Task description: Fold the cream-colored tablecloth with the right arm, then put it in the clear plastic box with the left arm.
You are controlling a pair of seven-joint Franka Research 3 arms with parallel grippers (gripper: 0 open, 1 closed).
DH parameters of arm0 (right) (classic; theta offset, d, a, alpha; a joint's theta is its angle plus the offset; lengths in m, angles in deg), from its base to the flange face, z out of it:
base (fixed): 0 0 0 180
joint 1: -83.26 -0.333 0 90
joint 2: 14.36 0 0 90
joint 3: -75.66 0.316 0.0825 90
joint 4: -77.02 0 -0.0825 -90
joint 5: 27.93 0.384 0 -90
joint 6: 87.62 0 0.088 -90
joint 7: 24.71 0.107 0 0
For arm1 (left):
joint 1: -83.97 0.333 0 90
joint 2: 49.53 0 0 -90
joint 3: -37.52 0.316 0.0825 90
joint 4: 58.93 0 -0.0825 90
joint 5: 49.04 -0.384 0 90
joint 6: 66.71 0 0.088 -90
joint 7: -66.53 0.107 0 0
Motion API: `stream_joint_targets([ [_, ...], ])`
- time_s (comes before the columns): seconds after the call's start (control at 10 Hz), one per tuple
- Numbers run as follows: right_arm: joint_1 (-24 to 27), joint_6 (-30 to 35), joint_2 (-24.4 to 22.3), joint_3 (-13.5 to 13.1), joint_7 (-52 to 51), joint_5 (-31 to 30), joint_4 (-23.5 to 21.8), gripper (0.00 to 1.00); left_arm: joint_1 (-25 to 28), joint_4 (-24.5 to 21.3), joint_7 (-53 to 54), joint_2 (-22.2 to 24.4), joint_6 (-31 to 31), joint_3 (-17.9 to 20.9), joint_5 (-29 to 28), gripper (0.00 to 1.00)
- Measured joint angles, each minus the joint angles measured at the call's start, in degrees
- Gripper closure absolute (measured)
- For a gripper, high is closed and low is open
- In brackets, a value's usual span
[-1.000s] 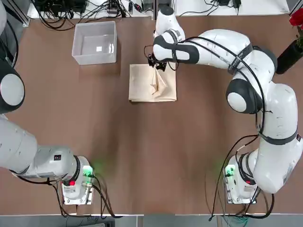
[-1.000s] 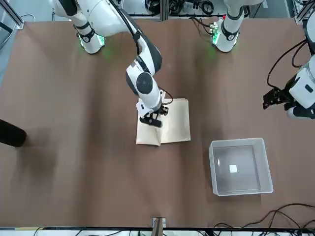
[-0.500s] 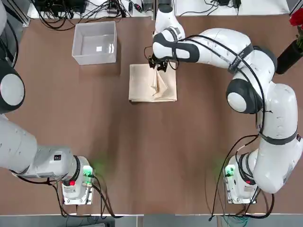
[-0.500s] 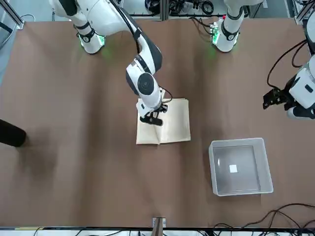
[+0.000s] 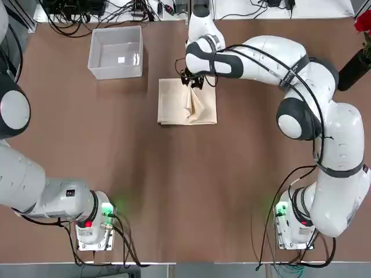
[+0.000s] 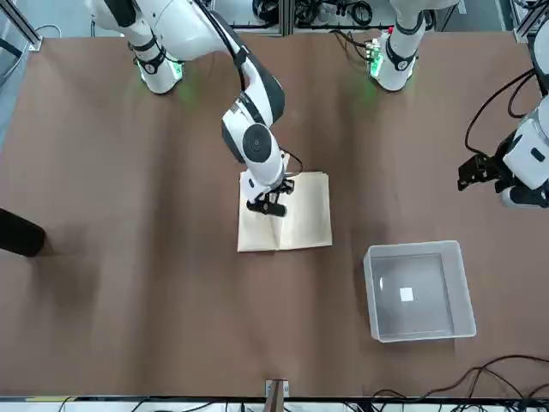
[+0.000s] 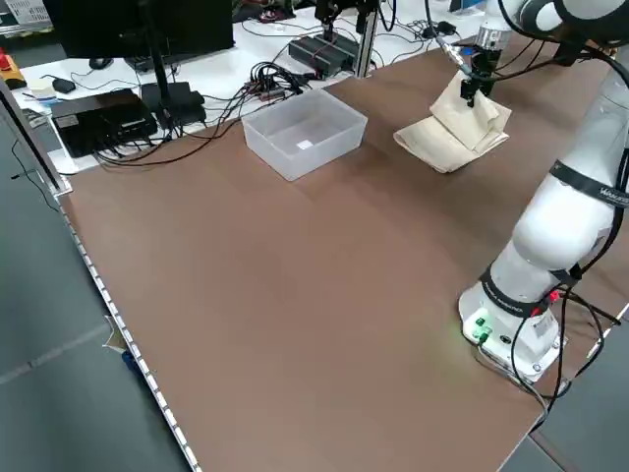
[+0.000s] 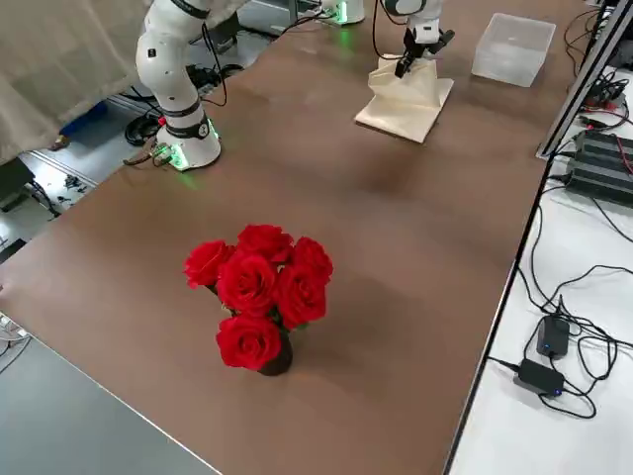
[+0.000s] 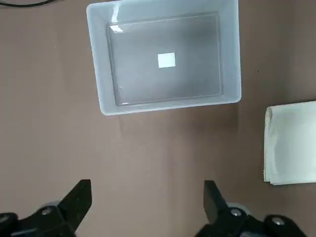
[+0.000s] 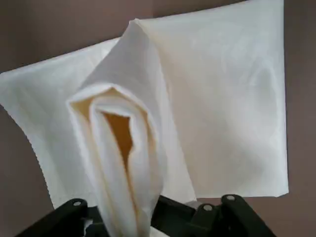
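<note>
The cream-colored tablecloth [image 5: 174,109] lies folded at the far middle of the table, also seen as the tablecloth [image 6: 307,221] from the front. My right gripper [image 5: 192,81] is shut on a raised fold of it near its far edge, and the pinched cloth stands up in a ridge [image 10: 123,148] between the jaws. To the left of the cloth stands the clear plastic box [image 5: 115,73], with nothing in it but a small label. My left gripper [image 9: 146,202] hovers open, high above the table near the box [image 9: 168,104], holding nothing.
A dark vase of red roses [image 8: 262,297] stands at the table's right edge, seen as a vase [image 6: 17,233] from the front. Cables and power units [image 7: 108,118] lie beyond the far edge. Both arm bases sit at the near edge.
My right gripper has shifted slightly toward the near edge and the robot's left, drawing the pinched fold with it. The left arm has not moved.
</note>
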Motion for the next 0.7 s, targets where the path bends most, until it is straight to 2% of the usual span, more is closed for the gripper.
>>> stream_joint_targets([
  [0.3,-0.11,0.00,0.52,0.00,0.00,-0.02,-0.02,0.95,0.00,0.00,0.00,0.00,0.00,0.00,0.00,0.00],
  [0.4,-0.12,0.00,0.80,0.00,0.01,-0.02,-0.02,0.89,0.00,0.00,0.00,0.00,0.00,0.00,0.00,0.00],
  [0.5,-0.16,-0.03,0.89,0.02,0.02,-0.02,-0.02,0.73,0.00,0.00,0.00,0.00,0.00,0.00,0.00,0.00],
  [0.7,-0.25,-0.03,0.89,0.03,0.02,-0.02,-0.01,0.67,-0.01,0.00,0.00,-0.01,-0.05,0.00,0.00,0.00],
])
